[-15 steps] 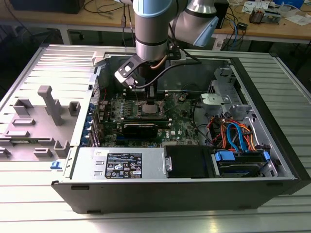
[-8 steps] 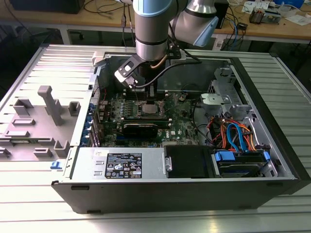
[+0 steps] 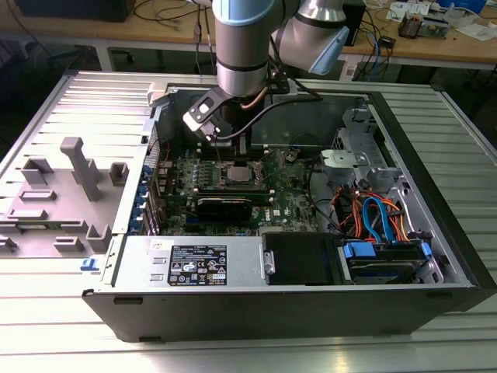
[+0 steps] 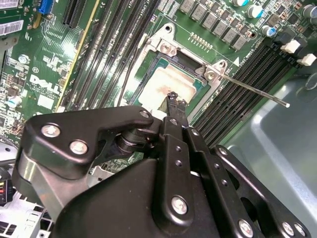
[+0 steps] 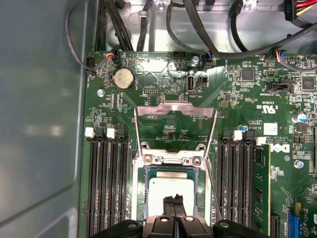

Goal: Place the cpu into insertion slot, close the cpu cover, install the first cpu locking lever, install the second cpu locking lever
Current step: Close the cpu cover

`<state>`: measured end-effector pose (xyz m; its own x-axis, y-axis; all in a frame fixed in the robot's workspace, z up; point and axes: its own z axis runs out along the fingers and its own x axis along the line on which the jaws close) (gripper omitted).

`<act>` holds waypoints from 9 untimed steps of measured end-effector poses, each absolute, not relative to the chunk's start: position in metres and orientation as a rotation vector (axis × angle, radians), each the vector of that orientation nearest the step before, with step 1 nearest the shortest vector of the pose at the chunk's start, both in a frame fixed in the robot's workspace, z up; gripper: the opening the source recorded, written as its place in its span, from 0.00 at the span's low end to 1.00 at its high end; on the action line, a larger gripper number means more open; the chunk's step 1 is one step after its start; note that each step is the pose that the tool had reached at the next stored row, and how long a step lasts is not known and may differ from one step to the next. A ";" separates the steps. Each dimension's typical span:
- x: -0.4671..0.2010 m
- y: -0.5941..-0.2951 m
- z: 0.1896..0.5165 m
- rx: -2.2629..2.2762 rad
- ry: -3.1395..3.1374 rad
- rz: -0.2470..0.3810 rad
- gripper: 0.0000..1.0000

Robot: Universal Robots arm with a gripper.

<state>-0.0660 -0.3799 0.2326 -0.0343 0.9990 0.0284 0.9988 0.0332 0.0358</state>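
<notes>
Worktop: ribbed metal, computer case mid-frame in the exterior view
Motherboard: cpu in insertion slot, cpu cover raised
Arm: end effector pressed together above cpu

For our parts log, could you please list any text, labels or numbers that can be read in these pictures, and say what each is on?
White label on the silvery power supply: print too small to read.
Motherboard: a white maker's logo in large letters; fine silkscreen codes too small to read.
White sticker on the motherboard: too small to read.
</notes>
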 end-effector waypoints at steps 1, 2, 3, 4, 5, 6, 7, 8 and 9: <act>-0.066 -0.380 0.234 2.180 2.255 0.071 0.11; -0.066 -0.380 0.235 2.180 2.255 0.071 0.11; -0.066 -0.380 0.236 2.180 2.255 0.072 0.11; -0.066 -0.380 0.236 2.180 2.255 0.072 0.11; -0.066 -0.380 0.236 2.180 2.255 0.072 0.11; -0.066 -0.380 0.236 2.180 2.255 0.072 0.11; -0.066 -0.380 0.236 2.180 2.255 0.072 0.11; -0.066 -0.380 0.236 2.180 2.255 0.071 0.11; -0.064 -0.380 0.236 2.180 2.255 0.071 0.11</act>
